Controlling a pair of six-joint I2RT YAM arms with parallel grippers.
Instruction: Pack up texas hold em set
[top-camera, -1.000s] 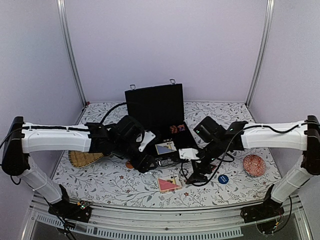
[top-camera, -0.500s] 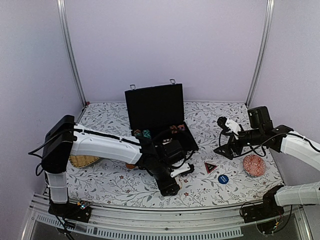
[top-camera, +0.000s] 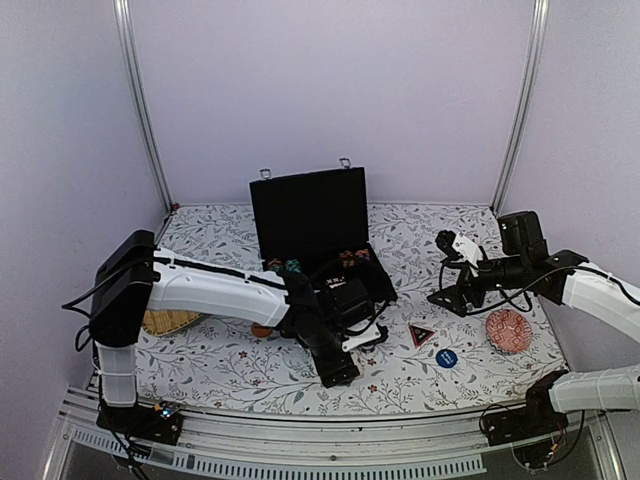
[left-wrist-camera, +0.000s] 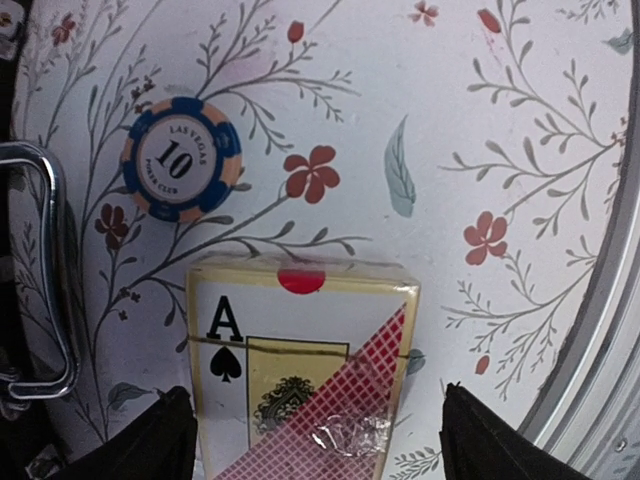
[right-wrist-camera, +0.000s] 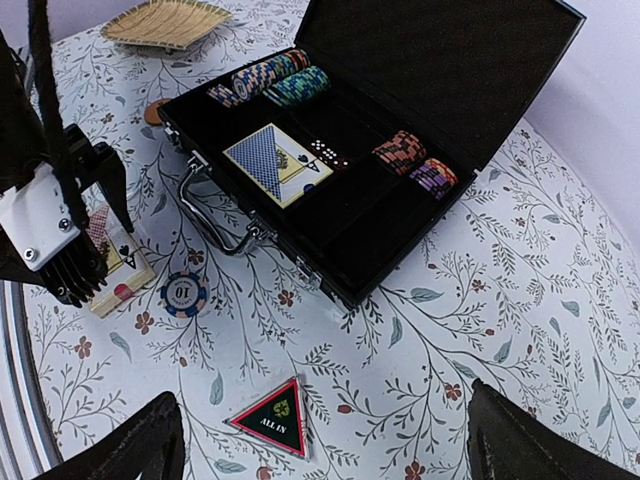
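Left wrist: left jaws wide astride card deck (left-wrist-camera: 300, 372), blue chip (left-wrist-camera: 182, 158) just beyond; right jaws wide.

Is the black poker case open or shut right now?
Open. The case has its lid upright at the back; chip stacks, dice and a blue-backed card deck show inside.

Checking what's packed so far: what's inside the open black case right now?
Inside the case: chip rows at one end, two more chip stacks, a blue-backed card deck and dice. Anything beneath them is hidden; in the top view the left arm covers the front.
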